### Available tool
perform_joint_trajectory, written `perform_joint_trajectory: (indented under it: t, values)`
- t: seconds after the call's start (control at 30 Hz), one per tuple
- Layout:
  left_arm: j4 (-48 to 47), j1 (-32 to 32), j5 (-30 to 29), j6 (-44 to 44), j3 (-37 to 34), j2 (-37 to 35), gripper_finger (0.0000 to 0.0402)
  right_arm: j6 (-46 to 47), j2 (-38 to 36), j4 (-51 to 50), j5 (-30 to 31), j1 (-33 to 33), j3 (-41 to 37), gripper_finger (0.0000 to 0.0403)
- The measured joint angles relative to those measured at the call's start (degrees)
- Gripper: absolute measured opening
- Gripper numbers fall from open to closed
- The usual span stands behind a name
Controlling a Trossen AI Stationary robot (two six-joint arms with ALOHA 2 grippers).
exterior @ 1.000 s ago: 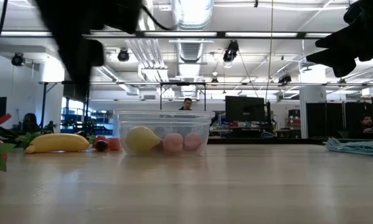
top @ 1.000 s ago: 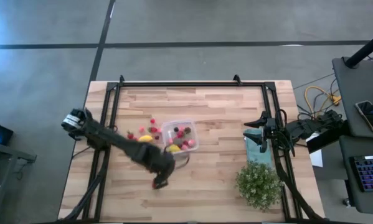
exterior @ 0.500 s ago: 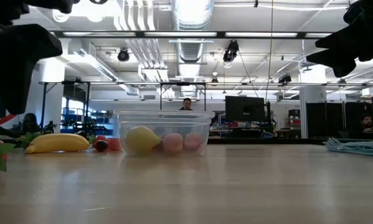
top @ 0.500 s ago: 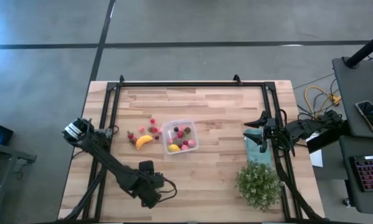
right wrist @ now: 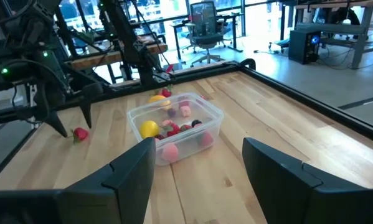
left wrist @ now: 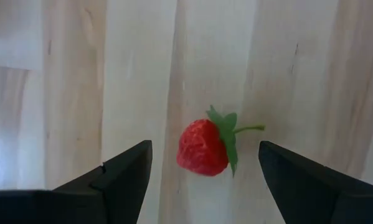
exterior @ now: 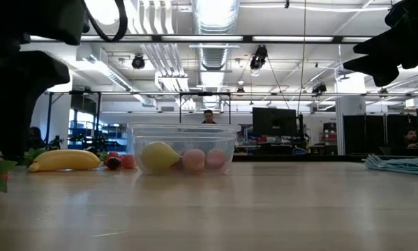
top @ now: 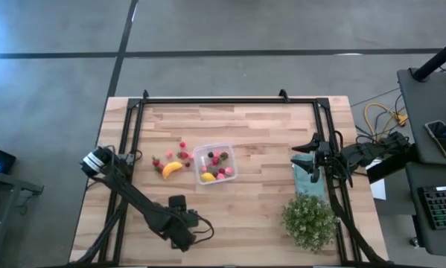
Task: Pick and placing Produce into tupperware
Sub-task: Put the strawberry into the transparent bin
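Observation:
A red strawberry with a green stalk lies on the wooden table near its near edge. My left gripper hangs over it, pointing down and open, one finger on each side and clear of it. The high view hides the strawberry under this gripper. The clear tupperware stands mid-table with a lemon and several berries inside. A yellow curved piece and loose berries lie to its left. My right gripper waits open at the table's right side.
A green bushy plant stands at the near right, and a teal cloth lies beside my right arm. A black frame runs along the table's far and side edges. Bare wood lies between the tupperware and the near edge.
My left gripper has swung from beside the tupperware toward the table's near edge and sunk lower, rolling a little, until it hangs over the strawberry. Its fingers have stayed open. The produce and the tupperware have not moved.

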Motion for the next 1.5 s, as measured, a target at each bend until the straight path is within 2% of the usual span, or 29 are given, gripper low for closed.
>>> perform_joint_trajectory:
  t: [0.3, 0.83, 1.03, 1.17, 1.4, 1.5]
  values:
    - [0.3, 0.0, 0.0, 1.5, 0.0, 2.5, 0.0272, 0.0, 0.0, 0.0, 0.0, 0.0, 0.0, 0.0233]
    - [0.3, 0.3, -0.2, 1.4, 0.1, 3.1, 0.0157, 0.0, 0.0, 0.0, 0.0, 0.0, 0.0, 0.0233]
    - [-5.3, 2.0, -3.2, 1.5, 0.3, 1.4, 0.0127, 0.0, 0.0, 0.0, 0.0, 0.0, 0.0, 0.0233]
    - [-11.0, 4.9, -8.3, 2.0, 0.6, -2.2, 0.0124, 0.0, 0.0, 0.0, 0.0, 0.0, 0.0, 0.0233]
    - [-9.8, 16.0, -21.1, 8.7, 0.6, -13.4, 0.0132, 0.0, 0.0, 0.0, 0.0, 0.0, 0.0, 0.0233]
    - [-4.4, 23.6, -19.9, 13.9, 0.4, -17.1, 0.0132, 0.0, 0.0, 0.0, 0.0, 0.0, 0.0, 0.0233]
